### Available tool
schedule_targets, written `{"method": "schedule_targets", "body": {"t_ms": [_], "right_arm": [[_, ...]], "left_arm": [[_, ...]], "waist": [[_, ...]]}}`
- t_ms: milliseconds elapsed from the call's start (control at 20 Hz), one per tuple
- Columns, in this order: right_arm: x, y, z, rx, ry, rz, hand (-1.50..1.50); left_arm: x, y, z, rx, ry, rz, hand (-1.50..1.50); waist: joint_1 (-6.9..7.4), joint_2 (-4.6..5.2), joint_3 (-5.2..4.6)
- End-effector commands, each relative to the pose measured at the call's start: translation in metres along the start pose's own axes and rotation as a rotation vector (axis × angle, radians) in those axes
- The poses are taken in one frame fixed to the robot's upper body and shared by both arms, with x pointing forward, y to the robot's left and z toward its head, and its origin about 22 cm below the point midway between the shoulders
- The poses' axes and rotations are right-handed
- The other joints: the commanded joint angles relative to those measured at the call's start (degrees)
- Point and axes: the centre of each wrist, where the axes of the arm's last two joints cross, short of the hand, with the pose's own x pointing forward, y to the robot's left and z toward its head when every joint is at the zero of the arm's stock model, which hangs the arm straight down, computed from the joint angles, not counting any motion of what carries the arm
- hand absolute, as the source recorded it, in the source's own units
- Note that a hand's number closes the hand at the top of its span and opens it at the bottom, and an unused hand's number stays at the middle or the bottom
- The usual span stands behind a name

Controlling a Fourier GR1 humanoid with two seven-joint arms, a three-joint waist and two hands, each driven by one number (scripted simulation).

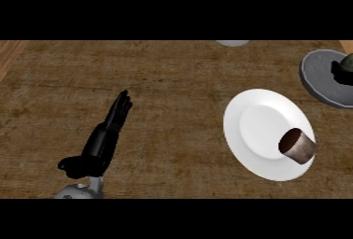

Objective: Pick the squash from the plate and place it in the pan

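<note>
A white plate point(257, 122) lies right of centre on the brown wooden counter point(165, 84), and no squash is on it; what shows over its lower right part is a brownish cup-like object. At the view's right edge sits the grey pan point(318, 79), cut off by the frame, with a dark hand point(341, 70) over its bowl and a green rounded shape, most likely the squash point(349, 61), against it. The right hand's fingers are too cramped against the edge to read, so it cannot be told whether they clasp the squash or have parted from it. The left hand point(105, 135) rests at lower left, well apart from plate and pan, fingers straight and pressed together, pointing up the counter, holding nothing. A pale object point(233, 43) barely shows at the top. By this look the pick from the plate is done and the squash is at or in the pan; what appears left is the release and clearing the arm.
</note>
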Motion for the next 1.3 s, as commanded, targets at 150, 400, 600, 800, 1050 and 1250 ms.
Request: {"method": "schedule_targets", "body": {"t_ms": [150,400,600,800,1050,1250], "right_arm": [[-0.022,-0.005,0.008,0.319,0.178,0.156,-1.50],[-0.006,0.017,0.005,0.537,0.189,0.009,-1.50],[-0.007,0.018,0.006,0.504,0.161,-0.071,-1.50],[0.003,0.027,0.003,0.338,0.124,-0.269,-1.50],[-0.017,-0.002,0.002,0.261,0.164,-0.402,-1.50],[-0.036,-0.048,-0.005,0.283,0.177,-0.523,-1.50]], "left_arm": [[0.010,-0.005,-0.012,-0.040,-0.037,0.001,0.00],[0.000,-0.010,-0.009,-0.034,-0.013,0.008,0.00],[-0.006,-0.007,-0.004,-0.036,-0.012,0.014,0.00],[-0.009,-0.006,-0.001,-0.015,0.013,0.032,0.00],[0.003,0.008,-0.004,-0.003,-0.014,0.013,0.00],[0.000,0.001,-0.004,0.000,-0.013,0.012,0.00]], "waist": [[2.35,1.11,-0.10],[2.45,1.04,0.09],[1.82,0.93,0.14],[1.42,0.87,0.23],[0.96,0.63,0.20],[-0.23,0.31,0.17]]}}
